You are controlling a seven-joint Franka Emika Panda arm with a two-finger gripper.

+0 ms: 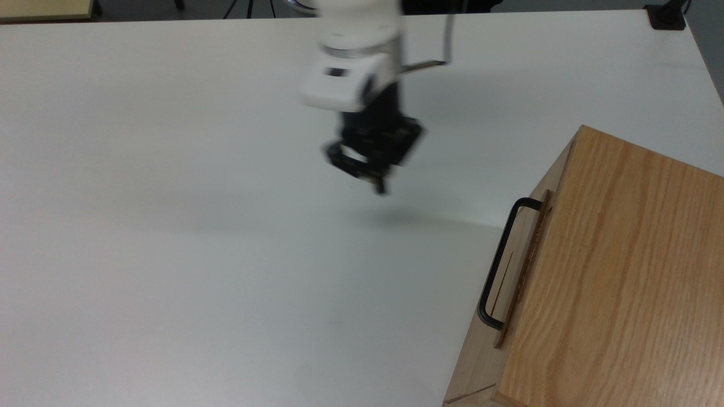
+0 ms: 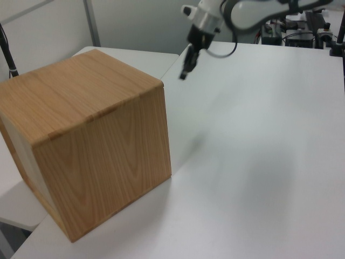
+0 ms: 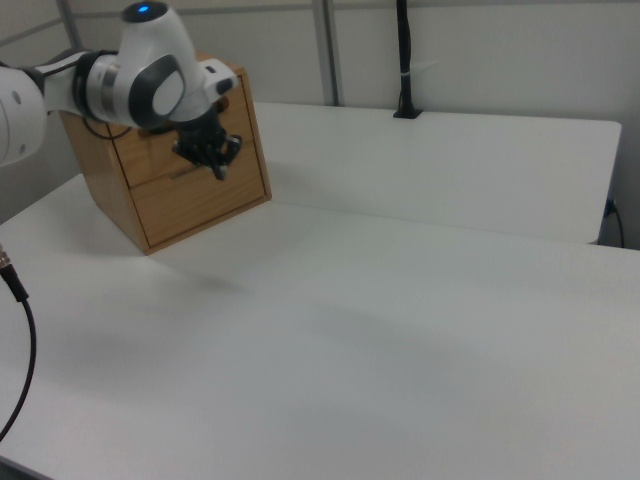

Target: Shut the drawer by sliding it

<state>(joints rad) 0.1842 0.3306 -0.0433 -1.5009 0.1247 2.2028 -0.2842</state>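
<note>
The drawer point(image 1: 523, 265) sits pushed into the grainy wooden cabinet point(image 1: 616, 271), at four o'clock in the top view. Its thin black bar handle point(image 1: 498, 265) is long and runs from one o'clock to seven o'clock. The gripper point(image 1: 380, 187) hangs over the smooth white table point(image 1: 169, 226), holding nothing; its fingers are fully shut.

You won't find any readable text, label, brand, number or sign here. The gripper point(image 1: 380, 186) body is smeared by motion, so no marking on it can be made out, and the wooden cabinet point(image 1: 616, 271) and white table point(image 1: 169, 226) carry no lettering.
</note>
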